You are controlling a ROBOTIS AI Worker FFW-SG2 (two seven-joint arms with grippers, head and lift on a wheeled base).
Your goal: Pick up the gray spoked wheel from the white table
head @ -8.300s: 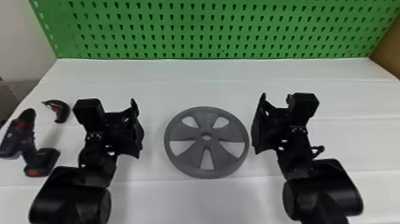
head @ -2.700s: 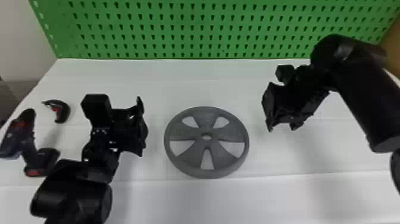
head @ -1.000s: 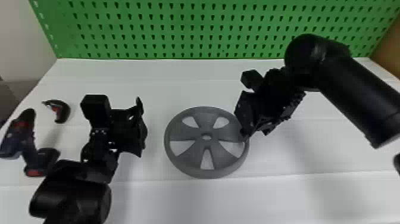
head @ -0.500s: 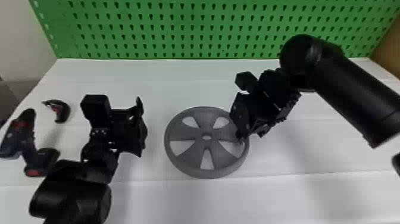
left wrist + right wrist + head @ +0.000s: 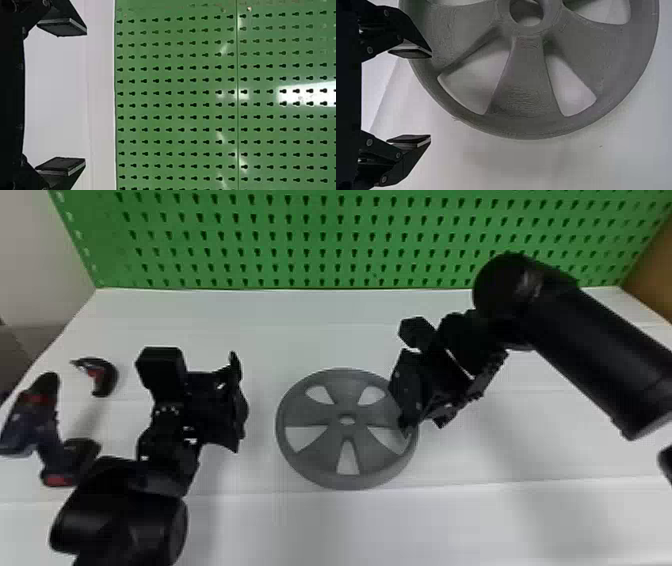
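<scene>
From left to right, a dark, red-trimmed power drill [image 5: 47, 440] lies on the white table [image 5: 350, 530], the black two-fingered left gripper [image 5: 241, 402] gapes wide and empty, the flat, round gray spoked wheel [image 5: 345, 460] lies mid-table, and the black two-fingered right gripper [image 5: 404, 405], partly open and clasping nothing, overlaps its right rim.

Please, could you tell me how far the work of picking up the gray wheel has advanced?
Reaching the wheel looks nearly done: the right tool is at its right-hand rim. In hand is the grip, not yet made, as that tool's fingers stand open. Left to do are closing on the wheel and lifting it, since it lies flat on the white table.
</scene>
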